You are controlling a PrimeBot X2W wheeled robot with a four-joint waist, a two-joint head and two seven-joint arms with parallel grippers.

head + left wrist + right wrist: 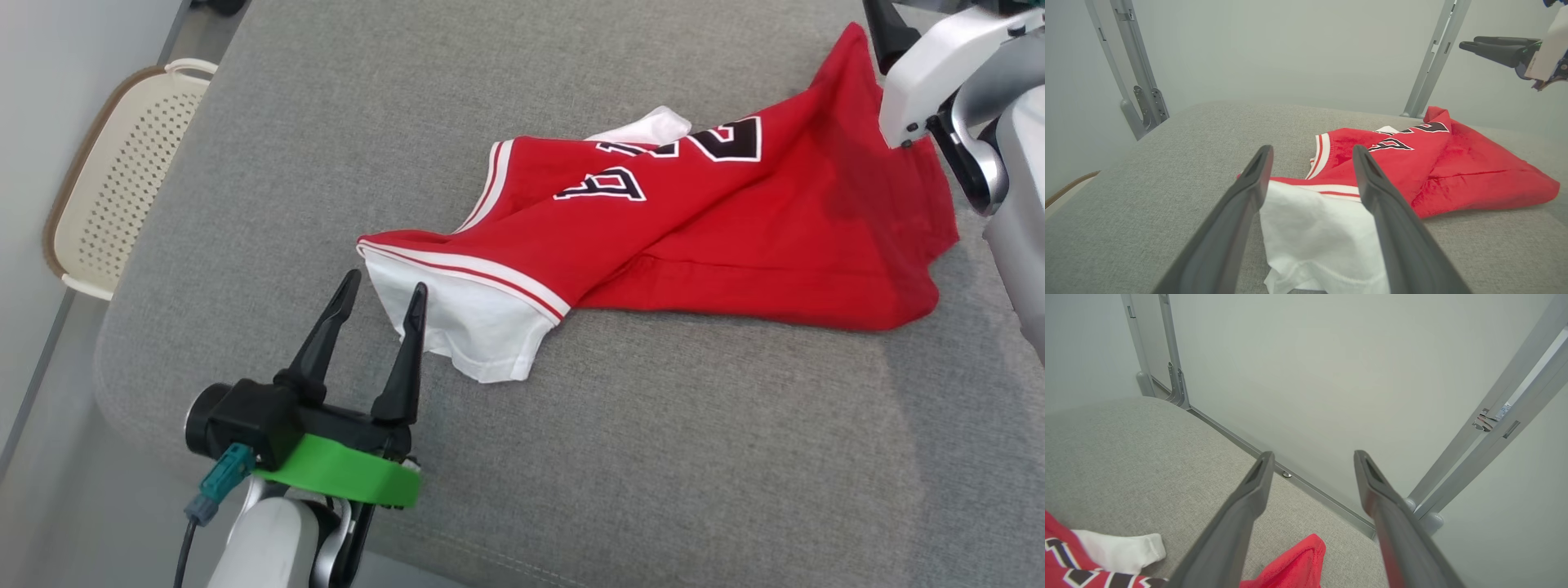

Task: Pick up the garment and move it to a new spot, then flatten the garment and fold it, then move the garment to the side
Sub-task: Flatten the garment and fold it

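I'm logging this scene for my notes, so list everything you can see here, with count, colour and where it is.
garment: one, red with white trim and sleeve, crumpled on the cushion
cushion: one, grey fabric, under the garment
basket: one, cream, perforated, down beside the cushion's left edge
metal posts: two, grey, against the wall behind the cushion
left gripper: one, dark fingers, open, at the white sleeve
right gripper: one, dark fingers, open, above the garment's far red corner
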